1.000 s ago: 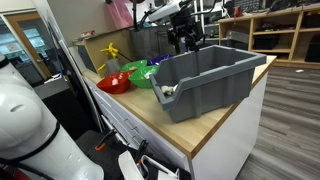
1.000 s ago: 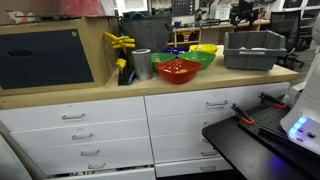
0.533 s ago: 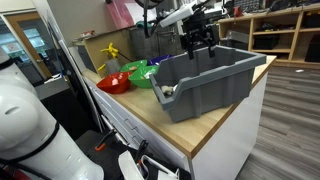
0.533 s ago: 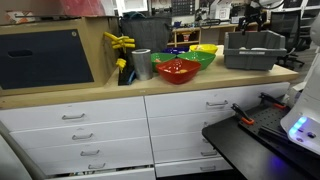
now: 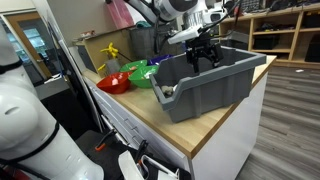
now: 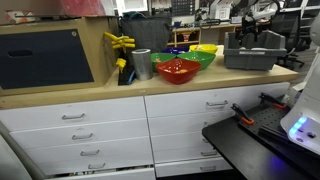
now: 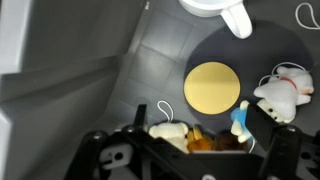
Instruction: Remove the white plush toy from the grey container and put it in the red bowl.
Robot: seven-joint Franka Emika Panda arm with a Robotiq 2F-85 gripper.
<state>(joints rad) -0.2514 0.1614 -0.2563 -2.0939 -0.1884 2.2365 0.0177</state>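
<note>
The grey container stands on the wooden counter; it also shows in an exterior view. My gripper hangs open just inside its rim, holding nothing, and shows in an exterior view. In the wrist view the white plush toy lies on the bin floor at the right, beyond my right finger. Between my open fingers lie a cream plush with a loop, a brown toy and a blue toy. The red bowl sits further along the counter, also seen in an exterior view.
A green bowl sits beside the red one. A yellow disc and a white object lie in the bin. A small white-and-black item sits at the bin's near corner. A metal cup and yellow object stand behind.
The gripper has moved across over the grey container and come down to its rim. The bowls and bin have not moved.
</note>
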